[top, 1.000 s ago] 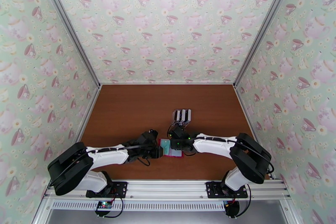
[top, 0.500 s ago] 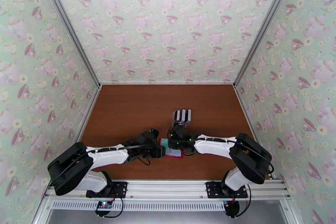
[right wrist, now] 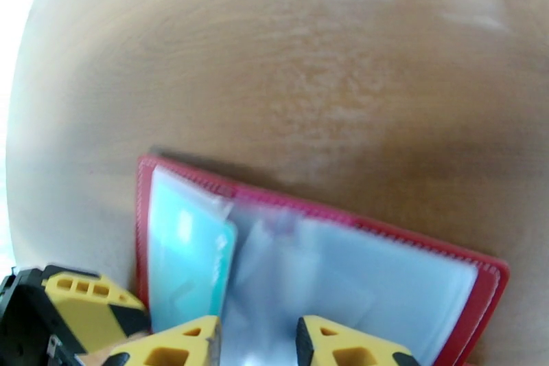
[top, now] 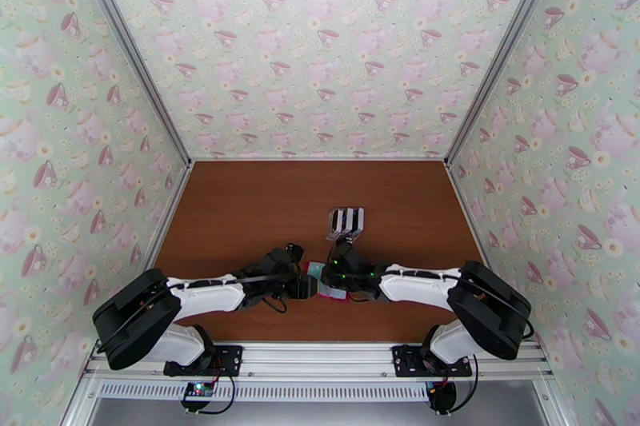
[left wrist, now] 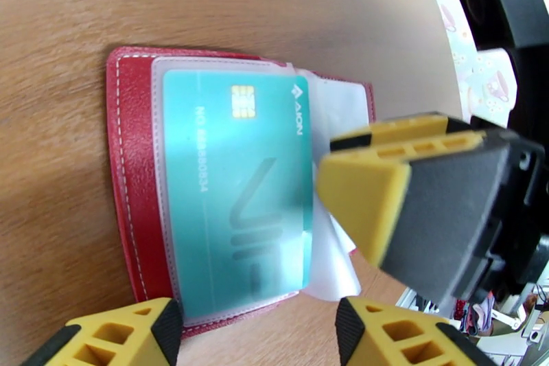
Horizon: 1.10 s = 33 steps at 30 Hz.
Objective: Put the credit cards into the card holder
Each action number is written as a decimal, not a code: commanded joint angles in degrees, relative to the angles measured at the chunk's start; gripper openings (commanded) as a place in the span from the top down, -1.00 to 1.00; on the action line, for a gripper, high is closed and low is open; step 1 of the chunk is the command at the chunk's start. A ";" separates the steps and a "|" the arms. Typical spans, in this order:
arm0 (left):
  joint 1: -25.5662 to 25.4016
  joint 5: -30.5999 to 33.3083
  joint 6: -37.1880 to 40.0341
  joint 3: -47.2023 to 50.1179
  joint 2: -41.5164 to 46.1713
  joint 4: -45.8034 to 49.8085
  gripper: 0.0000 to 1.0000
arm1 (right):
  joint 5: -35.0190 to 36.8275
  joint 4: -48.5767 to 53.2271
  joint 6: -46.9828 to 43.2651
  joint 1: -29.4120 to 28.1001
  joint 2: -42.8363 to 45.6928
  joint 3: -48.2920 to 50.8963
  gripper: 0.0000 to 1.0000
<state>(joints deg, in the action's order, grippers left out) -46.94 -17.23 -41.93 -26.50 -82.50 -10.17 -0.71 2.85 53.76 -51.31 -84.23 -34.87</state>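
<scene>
So far one teal card (left wrist: 237,189) sits sleeved in the card holder (left wrist: 130,175), left hand (left wrist: 257,327) open, right hand's (right wrist: 257,343) grip unclear, other credit cards (top: 346,220) waiting mid-surface.

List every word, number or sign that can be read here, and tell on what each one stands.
"AION", beside a small triangular logo: on the teal card, which lies in the open wallet.
"NO" followed by a row of digits: along the same card; the digits are too blurred to read with certainty.
Large faint letters, perhaps "VIP": across the card's face.
The card's print is too blurred in the right wrist view and too small in the top view.
</scene>
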 commanded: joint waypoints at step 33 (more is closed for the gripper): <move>-0.69 7.57 2.77 0.96 0.94 11.49 -0.16 | 9.32 14.70 -8.84 1.94 -3.09 -8.41 0.17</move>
<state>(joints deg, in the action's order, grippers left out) -47.46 -13.28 -40.42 -26.24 -80.88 -7.29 6.87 16.71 46.17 -49.47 -86.61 -41.32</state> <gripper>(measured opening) 0.580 0.413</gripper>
